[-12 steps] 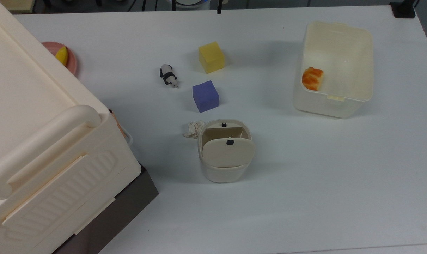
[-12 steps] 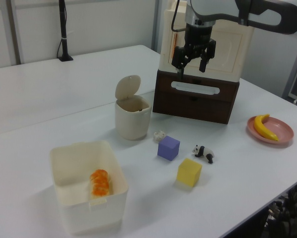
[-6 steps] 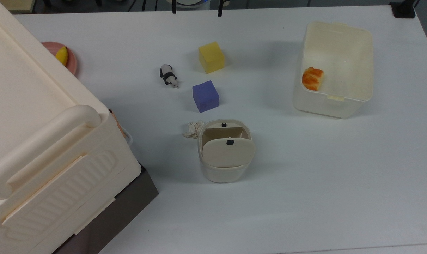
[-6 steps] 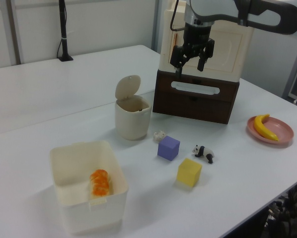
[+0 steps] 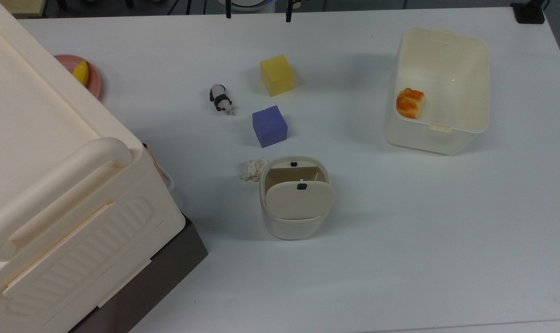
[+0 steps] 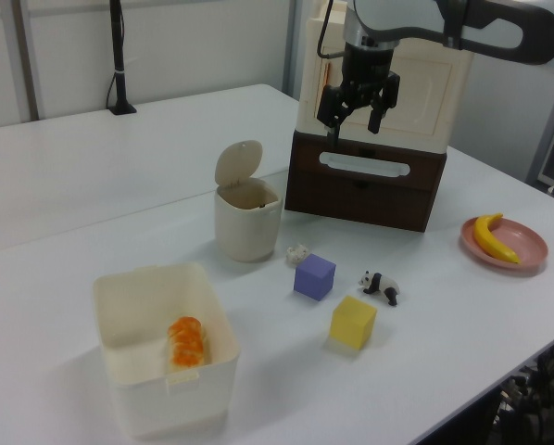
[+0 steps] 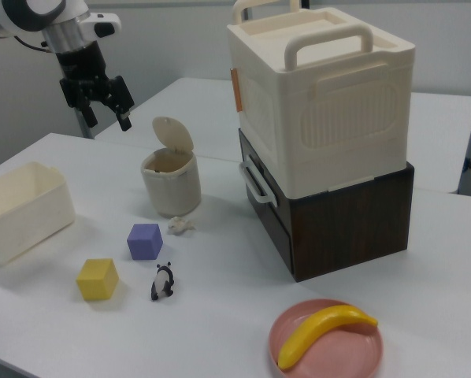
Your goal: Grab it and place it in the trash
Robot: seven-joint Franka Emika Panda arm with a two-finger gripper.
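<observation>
The crumpled off-white paper wad (image 5: 253, 169) (image 6: 298, 252) (image 7: 180, 225) lies on the white table, touching or nearly touching the side of the small cream trash bin (image 5: 296, 229) (image 6: 246, 227) (image 7: 170, 185). The bin's flap lid (image 6: 237, 162) stands raised, so the inside is exposed. My gripper (image 6: 353, 128) (image 7: 108, 122) hangs open and empty high above the table, up and to the right of the bin in the left view. Its dark fingertips (image 5: 287, 16) poke in at the upper edge of the top view.
A purple cube (image 5: 269, 126), a yellow cube (image 5: 277, 75) and a panda figurine (image 5: 221, 99) sit near the wad. A cream tub (image 5: 439, 134) holds an orange item. The big handled box (image 7: 322, 94) stands on a brown cabinet, beside a pink plate with a banana (image 7: 326, 331).
The gripper has shifted only slightly, staying open. Nothing on the table has moved.
</observation>
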